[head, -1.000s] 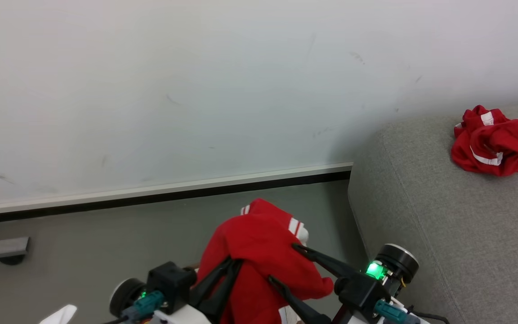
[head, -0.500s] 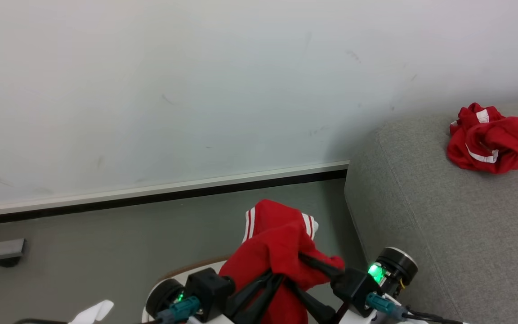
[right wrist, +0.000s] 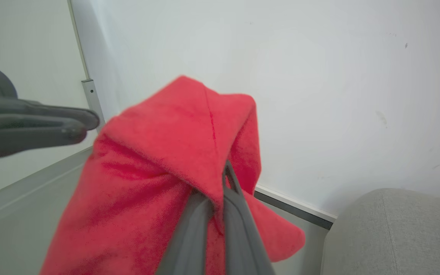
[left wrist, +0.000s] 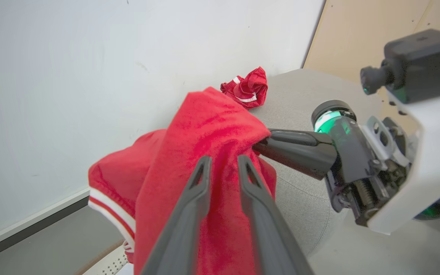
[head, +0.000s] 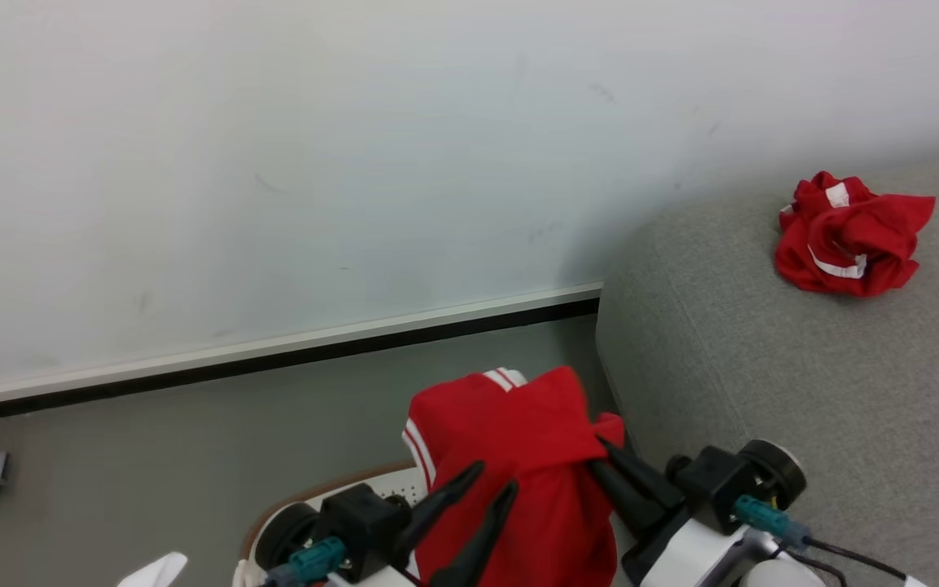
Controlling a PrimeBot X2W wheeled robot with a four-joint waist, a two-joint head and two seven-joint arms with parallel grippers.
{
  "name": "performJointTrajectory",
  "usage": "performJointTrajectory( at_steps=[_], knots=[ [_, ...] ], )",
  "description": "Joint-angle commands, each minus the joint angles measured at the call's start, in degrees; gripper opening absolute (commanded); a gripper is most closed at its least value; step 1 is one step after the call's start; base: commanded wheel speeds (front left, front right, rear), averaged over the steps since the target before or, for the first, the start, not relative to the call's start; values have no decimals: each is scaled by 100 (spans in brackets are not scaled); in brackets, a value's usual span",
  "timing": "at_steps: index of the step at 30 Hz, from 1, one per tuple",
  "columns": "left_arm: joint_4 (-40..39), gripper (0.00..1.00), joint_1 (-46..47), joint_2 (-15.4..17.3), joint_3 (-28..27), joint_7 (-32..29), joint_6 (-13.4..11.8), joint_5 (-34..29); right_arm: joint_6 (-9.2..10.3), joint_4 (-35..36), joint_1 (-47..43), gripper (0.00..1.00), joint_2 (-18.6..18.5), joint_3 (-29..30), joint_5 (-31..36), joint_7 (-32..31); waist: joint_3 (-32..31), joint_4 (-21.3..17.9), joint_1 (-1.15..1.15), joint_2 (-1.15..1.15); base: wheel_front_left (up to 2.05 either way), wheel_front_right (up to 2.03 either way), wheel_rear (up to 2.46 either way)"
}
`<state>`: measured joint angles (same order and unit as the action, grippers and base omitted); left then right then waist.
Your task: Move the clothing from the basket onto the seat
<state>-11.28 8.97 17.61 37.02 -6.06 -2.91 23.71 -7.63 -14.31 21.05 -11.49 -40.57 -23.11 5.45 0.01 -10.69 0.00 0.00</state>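
A red garment (head: 518,456) is held up at the lower middle of the frame, in front of the basket (head: 392,489) at the bottom edge. It is clamped at its right edge by the right claw (head: 600,452), whose fingers are pressed together on the cloth. The left claw (head: 495,477) is laid against the garment's front with a narrow gap between its fingers; whether cloth is pinched cannot be told. A second red garment (head: 848,236) lies crumpled on the seat (head: 763,391) at the upper right.

1. Garment (head: 518,440) at lower centre, garment (head: 848,236) at upper right: two.
2. Basket (head: 339,483), bottom edge: one.
3. Seat (head: 804,383), right side: one.
4. Left gripper (head: 495,477), right gripper (head: 597,453): two.
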Motion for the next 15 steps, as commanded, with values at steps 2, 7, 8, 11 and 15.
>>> performJointTrajectory(
  at_steps=[2, 7, 8, 11, 15],
  knots=[
    [31, 100, -12, 54, -36, 120, 4, -29, 24, 8, -96, 0, -79, 256, -22, 77, 41, -200, 0, 0, 0, 0, 0],
    [135, 100, 28, 60, -3, 332, 34, -129, 23, 144, -174, 0, -137, 778, 46, 149, 111, -593, 0, 0, 0, 0, 0],
    [160, 100, 48, 40, 6, 420, 50, -148, 22, 183, -205, 0, -151, 884, 60, 155, 127, -676, 0, 0, 0, 0, 0],
    [298, 100, 95, -12, 45, 641, 73, -215, 22, 339, -269, 0, -196, 1221, 88, 141, 169, -915, 0, 0, 0, 0, 0],
    [478, 100, 157, -137, 119, 849, 92, -274, 22, 655, -350, 0, -243, 1677, 88, 71, 255, -1183, 0, 0, 0, 0, 0]
  ],
)
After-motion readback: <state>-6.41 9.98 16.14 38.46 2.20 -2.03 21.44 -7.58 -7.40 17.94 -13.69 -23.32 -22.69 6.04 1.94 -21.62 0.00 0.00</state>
